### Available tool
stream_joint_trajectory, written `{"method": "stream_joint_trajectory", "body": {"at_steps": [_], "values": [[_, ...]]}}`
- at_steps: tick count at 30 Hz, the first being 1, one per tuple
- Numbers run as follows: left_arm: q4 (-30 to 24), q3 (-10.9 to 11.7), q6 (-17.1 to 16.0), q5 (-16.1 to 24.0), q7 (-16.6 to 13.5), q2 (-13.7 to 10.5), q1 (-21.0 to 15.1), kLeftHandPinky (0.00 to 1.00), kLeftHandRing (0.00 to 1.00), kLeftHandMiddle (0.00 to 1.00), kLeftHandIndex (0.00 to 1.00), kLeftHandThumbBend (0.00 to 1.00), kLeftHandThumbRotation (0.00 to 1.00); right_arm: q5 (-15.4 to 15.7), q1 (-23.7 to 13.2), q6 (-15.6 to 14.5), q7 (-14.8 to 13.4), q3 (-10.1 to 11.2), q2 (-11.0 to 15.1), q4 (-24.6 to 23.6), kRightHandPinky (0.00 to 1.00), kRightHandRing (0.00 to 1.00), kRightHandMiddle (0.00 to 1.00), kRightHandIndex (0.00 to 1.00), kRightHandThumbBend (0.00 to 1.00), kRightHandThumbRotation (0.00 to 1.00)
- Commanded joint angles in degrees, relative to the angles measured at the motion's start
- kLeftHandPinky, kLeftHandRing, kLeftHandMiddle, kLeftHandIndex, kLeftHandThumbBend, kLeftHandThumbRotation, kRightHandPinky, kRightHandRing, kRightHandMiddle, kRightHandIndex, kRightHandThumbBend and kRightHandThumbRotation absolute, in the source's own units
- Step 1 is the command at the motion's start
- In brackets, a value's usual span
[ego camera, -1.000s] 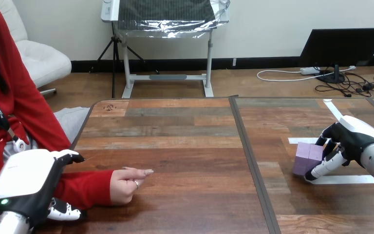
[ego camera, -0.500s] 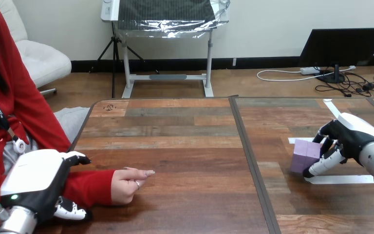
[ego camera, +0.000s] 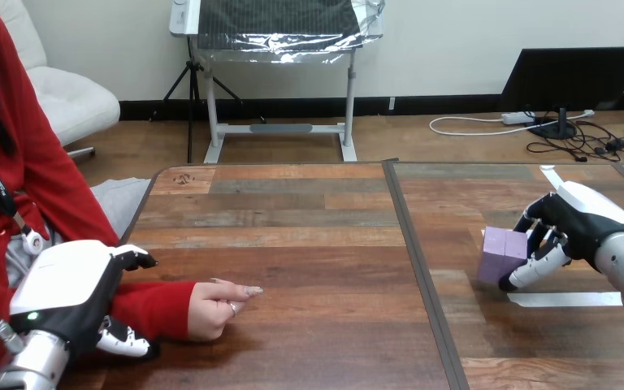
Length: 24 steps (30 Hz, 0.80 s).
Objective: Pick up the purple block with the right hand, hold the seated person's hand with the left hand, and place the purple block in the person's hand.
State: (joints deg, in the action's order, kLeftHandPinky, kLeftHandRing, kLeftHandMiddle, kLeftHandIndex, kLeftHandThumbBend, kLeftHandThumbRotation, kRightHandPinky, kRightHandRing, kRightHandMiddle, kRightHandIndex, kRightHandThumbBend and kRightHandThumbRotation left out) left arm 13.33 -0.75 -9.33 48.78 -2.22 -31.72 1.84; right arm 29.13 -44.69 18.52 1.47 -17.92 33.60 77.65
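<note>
- Our right hand (ego camera: 573, 227) clasps the purple block (ego camera: 500, 252): pick-up step.
- Our left hand (ego camera: 69, 284) is beside the person's forearm (ego camera: 154, 305); grasp, we cannot tell.
- Next: take the person's hand (ego camera: 211, 309).

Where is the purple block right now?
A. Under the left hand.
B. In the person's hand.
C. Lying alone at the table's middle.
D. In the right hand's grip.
D: the right hand curls its fingers and thumb round the purple block at the right side of the table, well apart from the person's hand.
</note>
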Motion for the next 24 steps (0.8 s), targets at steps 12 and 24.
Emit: {"method": "stream_joint_trajectory", "body": {"at_steps": [12,24], "values": [[-0.01,-3.46,3.74,-2.17,4.67,-1.13,-5.71,0.77,0.77,0.76,0.74,1.0,0.16,-1.17,-3.78,1.79,-2.03,1.48,-0.52,-2.4,0.39,0.43,0.48,0.48,0.87,0.0],[0.64,-4.68,5.04,-3.48,5.23,-0.19,-6.91,0.75,0.76,0.76,0.73,0.98,0.16,-1.12,-3.71,2.2,-2.39,1.51,-0.55,-2.53,0.4,0.43,0.48,0.48,0.88,0.0]]}}
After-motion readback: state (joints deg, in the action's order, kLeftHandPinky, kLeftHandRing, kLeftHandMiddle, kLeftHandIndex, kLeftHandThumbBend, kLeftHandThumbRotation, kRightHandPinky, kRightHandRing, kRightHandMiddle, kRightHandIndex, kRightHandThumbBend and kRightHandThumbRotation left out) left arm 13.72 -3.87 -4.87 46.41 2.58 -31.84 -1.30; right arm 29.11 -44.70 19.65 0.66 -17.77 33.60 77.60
